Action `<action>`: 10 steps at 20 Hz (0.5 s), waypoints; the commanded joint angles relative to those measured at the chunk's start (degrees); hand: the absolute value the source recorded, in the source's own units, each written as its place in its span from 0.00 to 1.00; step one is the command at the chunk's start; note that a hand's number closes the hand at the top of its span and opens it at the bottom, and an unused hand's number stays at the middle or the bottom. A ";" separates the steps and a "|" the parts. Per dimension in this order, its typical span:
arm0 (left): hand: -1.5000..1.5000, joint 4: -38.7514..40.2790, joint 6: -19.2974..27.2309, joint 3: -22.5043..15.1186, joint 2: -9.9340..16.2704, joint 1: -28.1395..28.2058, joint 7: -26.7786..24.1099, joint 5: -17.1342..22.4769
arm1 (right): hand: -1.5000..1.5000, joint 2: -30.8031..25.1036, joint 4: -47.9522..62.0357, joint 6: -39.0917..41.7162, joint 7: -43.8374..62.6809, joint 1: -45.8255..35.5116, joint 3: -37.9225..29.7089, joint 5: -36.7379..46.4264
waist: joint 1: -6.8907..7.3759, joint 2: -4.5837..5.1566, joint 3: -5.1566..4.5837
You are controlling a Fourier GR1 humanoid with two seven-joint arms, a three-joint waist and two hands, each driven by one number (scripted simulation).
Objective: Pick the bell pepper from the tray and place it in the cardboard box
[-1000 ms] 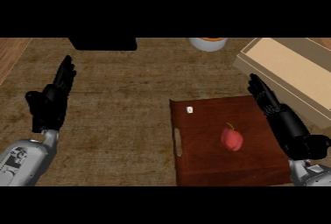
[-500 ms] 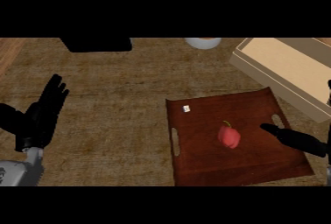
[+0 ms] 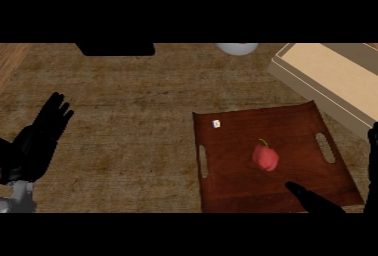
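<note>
Bell pepper (image 3: 266, 157), red with a short green stem, lies near the middle of the dark wooden tray (image 3: 236, 192), and nothing touches it. The right hand (image 3: 314, 200) comes in at the tray's lower right corner with a dark digit reaching toward the pepper but well short of it; another sliver of it shows at the view's right edge. From that spread the hand looks parted and holds nothing, though most of it is cut off by the frame.

The main risk, as I judge it, is the approach: the pepper is rounded and lies on its side, so a digit arriving low could nudge it and roll it across the smooth tray before the others close round it. The stem offers no real hold either. A push on the tray itself could slide it over the counter (image 3: 125, 125).

The cardboard box (image 3: 332, 75) sits at the upper right, just beyond the tray's far corner, and its near wall must be cleared when carrying. A small white tag (image 3: 215, 123) lies on the tray, and a pale round object (image 3: 236, 48) and a black item (image 3: 116, 48) stand along the far edge, all away from the path. The left hand (image 3: 37, 145) rests at the left, fingers straight.
</note>
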 commanded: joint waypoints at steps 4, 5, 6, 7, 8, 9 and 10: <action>0.50 -0.86 -1.28 -0.23 -0.30 0.93 -0.78 0.16 | 0.00 -6.69 -2.17 14.86 21.05 5.94 1.01 16.61 | 0.52 0.64 -0.41; 0.50 -1.55 -1.33 -0.01 0.44 0.43 0.82 0.64 | 0.00 -7.79 -3.53 17.92 24.52 6.26 0.35 17.81 | 0.46 0.56 -0.42; 0.50 -2.06 -1.98 0.51 0.78 1.82 0.05 0.94 | 0.00 -8.15 -5.21 21.12 28.03 6.03 0.86 19.20 | 1.40 0.45 -0.42; 0.50 -1.95 -2.09 0.11 0.29 0.83 -0.39 0.67 | 0.00 -7.59 -4.06 23.95 30.77 4.64 2.66 21.41 | 2.00 0.80 -0.39; 0.50 -0.63 -2.61 0.86 0.71 -0.62 0.53 1.44 | 0.00 -8.06 -5.93 28.17 34.81 2.19 2.01 21.08 | 1.98 1.03 -0.37; 0.50 0.07 -3.42 1.52 1.75 -0.44 0.34 1.36 | 0.00 -7.04 -5.81 30.90 38.27 2.14 3.63 22.25 | 2.12 0.99 -0.27; 0.50 -1.52 -3.70 0.13 0.62 1.57 -0.60 1.09 | 0.00 -6.11 -7.50 34.43 41.85 0.90 5.58 22.85 | 3.02 0.78 -0.25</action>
